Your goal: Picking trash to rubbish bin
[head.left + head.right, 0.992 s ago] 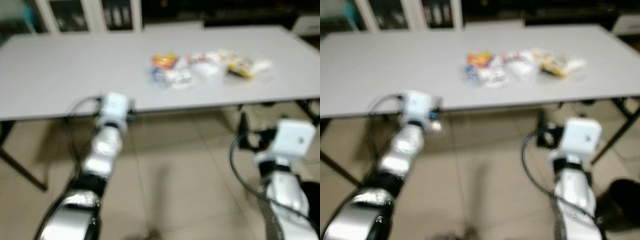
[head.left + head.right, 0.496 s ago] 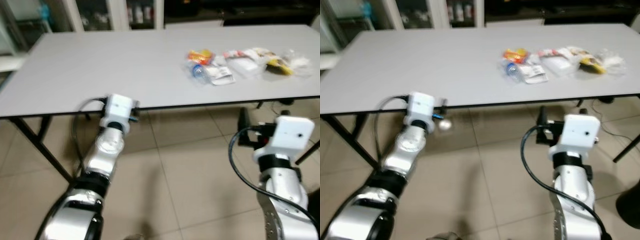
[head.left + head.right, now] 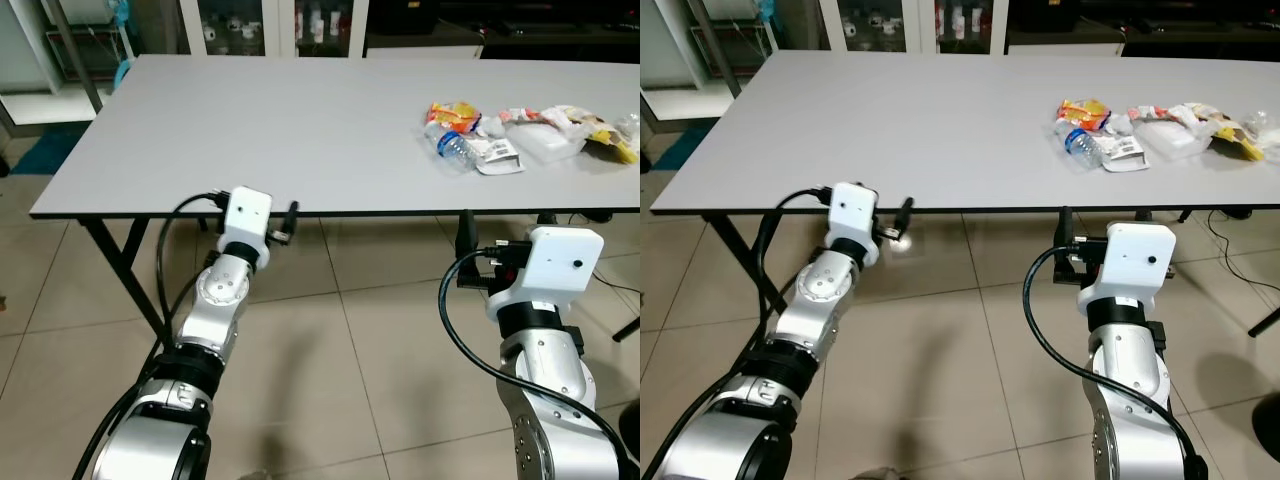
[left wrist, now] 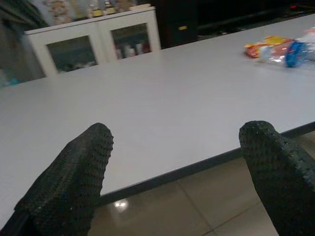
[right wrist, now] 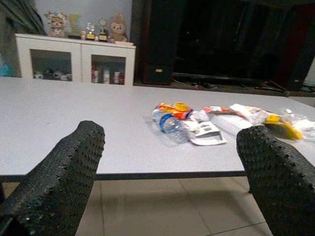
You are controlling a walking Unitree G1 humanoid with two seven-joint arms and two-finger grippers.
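1. Head cameras first: compared with half a second back, the whole picture has slid, so that's the robot turning or stepping, not the stuff moving. It's sharp now instead of smeary, so I'd guess the walk has mostly settled. The trash pile [image 3: 520, 135] (orange wrapper, a clear bottle with a blue cap, some plastic packs) now sits further toward the robot's right on the grey bench [image 3: 250, 130], near the far right end and well apart from both arms.

2. Same views: the left tool [image 3: 285, 222] is above bench height at the front edge, and the right tool [image 3: 1068, 240] is also above bench height, just short of the edge, closer to the pile's side. Neither touches anything. A dark rounded shape at the floor corner [image 3: 1270, 425] might be the bin, can't really tell.

3. Left wrist: fingers [image 4: 69, 182] wide apart, nothing between them, looking across the bench top with the trash off at the far side.

4. Right wrist: fingers [image 5: 59, 172] spread too, empty, and the pile [image 5: 197, 125] is framed right between them. My read is the right arm is getting lined up for the first pick; nothing's grabbed yet, so the task has barely started.
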